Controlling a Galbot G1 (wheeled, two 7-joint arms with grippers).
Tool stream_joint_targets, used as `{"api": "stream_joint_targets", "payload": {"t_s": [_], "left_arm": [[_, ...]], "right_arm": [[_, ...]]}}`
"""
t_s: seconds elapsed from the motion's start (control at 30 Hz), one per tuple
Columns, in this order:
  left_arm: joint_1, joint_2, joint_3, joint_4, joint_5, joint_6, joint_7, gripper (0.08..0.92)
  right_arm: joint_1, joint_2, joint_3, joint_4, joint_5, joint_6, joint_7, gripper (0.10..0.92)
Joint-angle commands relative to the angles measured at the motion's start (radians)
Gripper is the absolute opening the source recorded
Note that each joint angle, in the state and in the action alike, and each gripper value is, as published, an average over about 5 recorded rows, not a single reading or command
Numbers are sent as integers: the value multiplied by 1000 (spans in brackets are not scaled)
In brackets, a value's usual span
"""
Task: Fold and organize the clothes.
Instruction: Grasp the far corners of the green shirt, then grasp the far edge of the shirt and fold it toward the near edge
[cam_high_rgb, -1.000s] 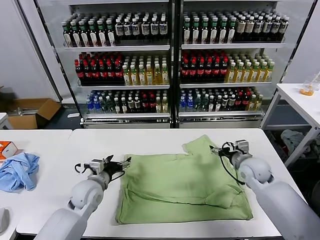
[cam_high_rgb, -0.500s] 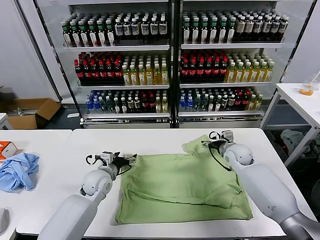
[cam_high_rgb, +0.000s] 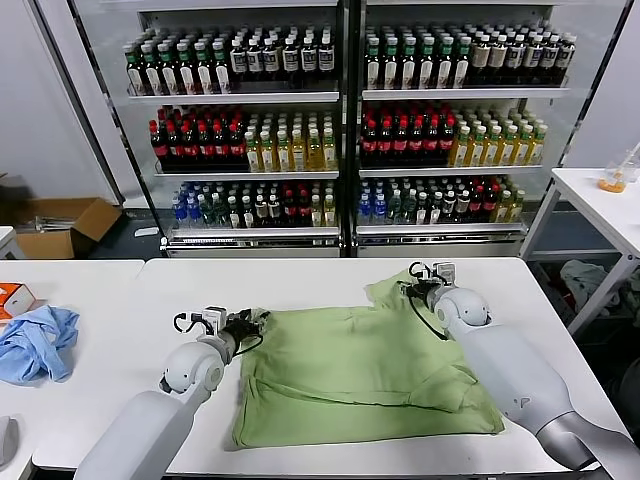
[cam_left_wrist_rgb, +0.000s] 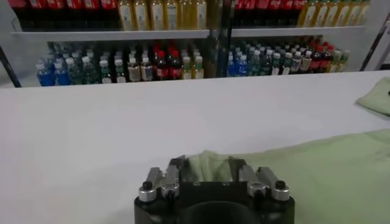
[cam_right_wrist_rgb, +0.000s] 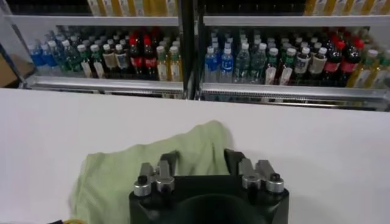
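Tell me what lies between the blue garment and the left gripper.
Only bare white table separates the light blue garment from the left gripper, which sits at the green shirt's edge, per head view.

My left gripper (cam_left_wrist_rgb: 206, 173) sat low on the white table (cam_left_wrist_rgb: 122, 134), jaws spread around a bunched edge of the green shirt (cam_left_wrist_rgb: 317, 173). Another green fold (cam_left_wrist_rgb: 376, 96) lay farther off. Bottle shelves (cam_left_wrist_rgb: 183, 36) stood behind.
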Motion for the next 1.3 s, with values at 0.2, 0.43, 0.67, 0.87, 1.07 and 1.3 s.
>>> {"api": "stream_joint_targets", "payload": {"t_s": [0.2,0.43,0.67,0.87,1.07,1.3], "left_arm": [[15,-4,-17,-15,-56,-41,37,225],[46,4,-53,-83,-115,-92,63,98],[96,11,-96,-144,-184,-125,75,88],[150,12,-138,-195,-240,-134,79,88],[227,44,-184,-272,-283,-134,88,88],[327,75,-232,-355,-314,-129,95,88]], "right_arm": [[-13,-12,-2,49,26,-4,-25,257],[-48,-64,39,185,32,12,-23,109],[-111,-145,121,346,67,16,-10,105],[-220,-204,224,475,79,15,-5,105],[-356,-268,341,617,109,8,3,105],[-578,-341,513,798,146,2,12,105]]}}
